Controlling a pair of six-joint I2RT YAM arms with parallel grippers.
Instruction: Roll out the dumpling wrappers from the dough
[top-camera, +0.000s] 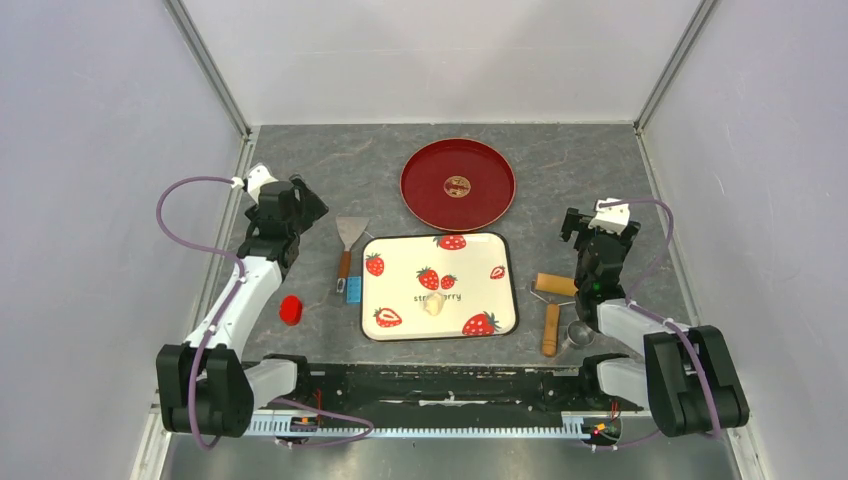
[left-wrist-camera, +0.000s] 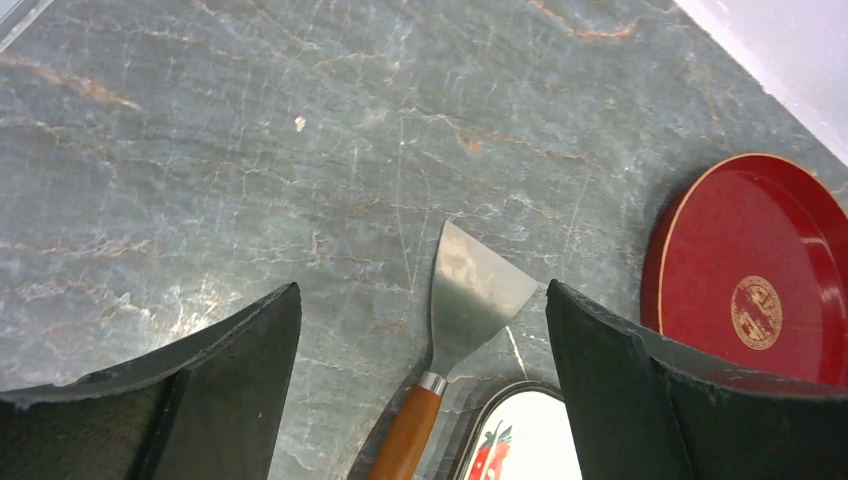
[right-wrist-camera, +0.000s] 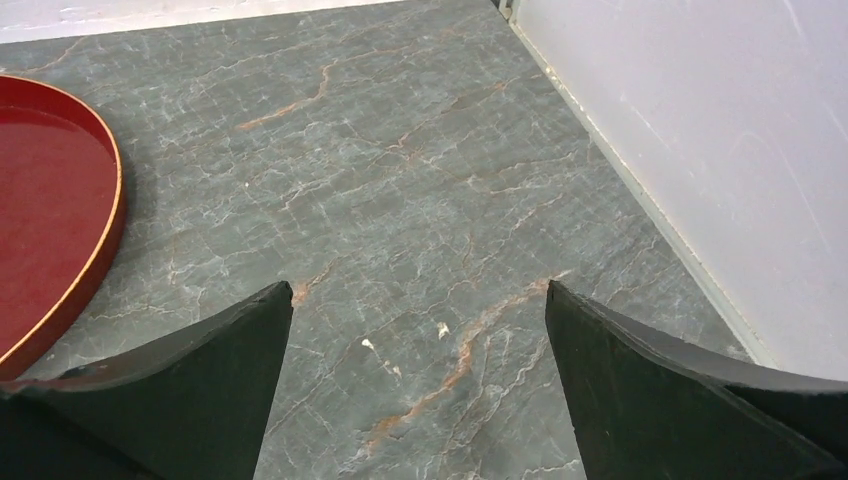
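A small pale cream lump of dough (top-camera: 433, 303) lies on the white strawberry tray (top-camera: 400, 258) in the middle of the table. No dumpling wrappers show in any view. My left gripper (top-camera: 303, 196) hovers open over bare stone left of the tray, to the left of the metal scraper (left-wrist-camera: 470, 283), with nothing between its fingers (left-wrist-camera: 250, 370). Over bare stone at the right, my right gripper (top-camera: 578, 222) is open and empty too, its dark fingers (right-wrist-camera: 225, 360) wide apart. The wooden roller (top-camera: 551, 300) lies right of the tray, under the right arm.
A red round plate (top-camera: 458, 185) with a gold emblem sits behind the tray; its rim (right-wrist-camera: 95, 250) shows in the right wrist view. The scraper (top-camera: 349, 245) lies left of the tray, beside a red round object (top-camera: 291, 309). A small metal ring cutter (top-camera: 579, 331) rests near the roller.
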